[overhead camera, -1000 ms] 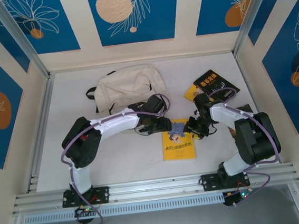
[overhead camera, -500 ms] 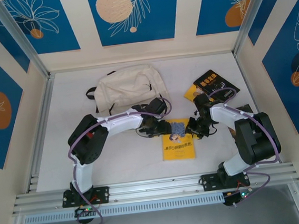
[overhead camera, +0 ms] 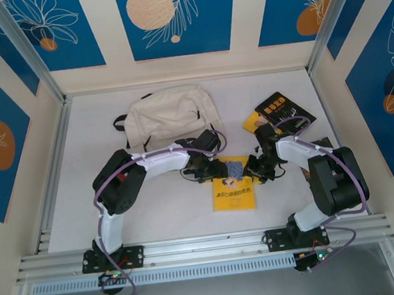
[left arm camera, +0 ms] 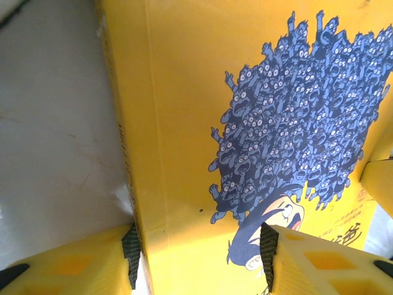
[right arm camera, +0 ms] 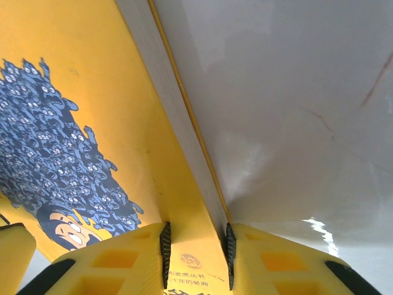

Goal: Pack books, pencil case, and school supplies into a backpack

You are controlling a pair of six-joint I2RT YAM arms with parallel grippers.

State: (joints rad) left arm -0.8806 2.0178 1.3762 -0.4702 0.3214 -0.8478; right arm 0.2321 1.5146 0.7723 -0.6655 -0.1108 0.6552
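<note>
A yellow book [overhead camera: 233, 186] with a blue-grey picture lies on the white table between my two grippers. My right gripper [overhead camera: 255, 167] is part open at its right edge; in the right wrist view the pads [right arm camera: 165, 255] straddle the cover and pages of the yellow book [right arm camera: 92, 92]. My left gripper [overhead camera: 216, 168] stands open at the book's far left corner. Its jaws [left arm camera: 198, 255] straddle the spine, one finger on the table, the other over the cover of the yellow book [left arm camera: 184, 123]. The cream backpack [overhead camera: 172, 111] lies behind, mouth not visible.
A black book with orange lettering [overhead camera: 281, 107] lies on another yellow book [overhead camera: 251, 122] at the back right. A dark brown book [overhead camera: 324, 143] shows past the right arm. Bare white table [overhead camera: 168, 206] lies in front of the left arm.
My left gripper came down onto the yellow book's spine corner. My right gripper narrowed onto the book's right edge, and the book shifted slightly.
</note>
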